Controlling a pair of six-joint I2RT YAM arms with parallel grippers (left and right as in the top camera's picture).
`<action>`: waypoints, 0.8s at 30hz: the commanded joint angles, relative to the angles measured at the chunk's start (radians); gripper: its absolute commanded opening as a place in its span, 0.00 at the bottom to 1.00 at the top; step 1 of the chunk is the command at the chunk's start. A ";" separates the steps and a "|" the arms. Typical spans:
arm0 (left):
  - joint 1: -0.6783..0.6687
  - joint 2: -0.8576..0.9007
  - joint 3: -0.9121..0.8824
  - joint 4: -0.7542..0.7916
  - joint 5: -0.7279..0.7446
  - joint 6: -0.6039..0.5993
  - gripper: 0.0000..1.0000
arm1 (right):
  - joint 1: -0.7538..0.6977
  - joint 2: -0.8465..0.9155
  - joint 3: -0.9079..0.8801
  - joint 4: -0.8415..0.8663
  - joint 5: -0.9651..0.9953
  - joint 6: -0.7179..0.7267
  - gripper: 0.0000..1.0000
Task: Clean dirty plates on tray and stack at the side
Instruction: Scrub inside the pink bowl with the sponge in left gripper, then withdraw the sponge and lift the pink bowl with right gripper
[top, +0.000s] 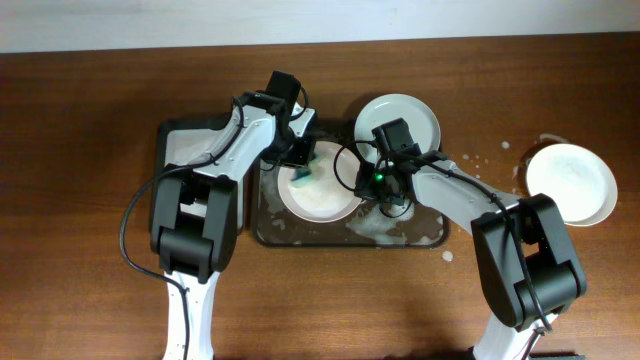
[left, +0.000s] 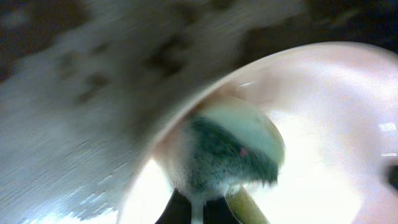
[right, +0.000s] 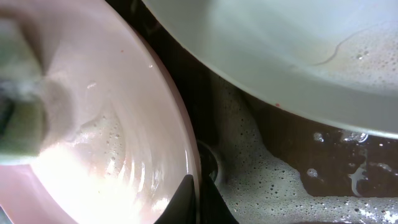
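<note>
Left fingers (top: 300, 153) are clamped on a green sponge (top: 303, 176) pressed into the pink plate (top: 325, 200); right fingers (right: 186, 200) pinch its right rim tight. Small steady circles against that firm anchor seem best. Being round, the plate has no long axis; it lies face-up in the tray (top: 268, 225), whose length runs across the table (top: 80, 200).

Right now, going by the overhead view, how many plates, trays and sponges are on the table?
Plates: 3 (pink plate, pale plate, white plate)
Trays: 2 (large tray, small tray)
Sponges: 1 (green sponge)
Total: 6
</note>
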 joint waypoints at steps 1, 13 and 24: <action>-0.004 0.044 0.007 -0.054 -0.308 -0.040 0.00 | 0.006 0.010 0.005 -0.005 -0.006 -0.014 0.04; -0.075 0.044 0.040 -0.228 -0.113 -0.046 0.00 | 0.006 0.010 0.005 -0.006 -0.006 -0.014 0.04; -0.067 0.044 0.053 -0.241 0.246 0.134 0.00 | 0.006 0.010 0.005 -0.009 -0.015 -0.016 0.04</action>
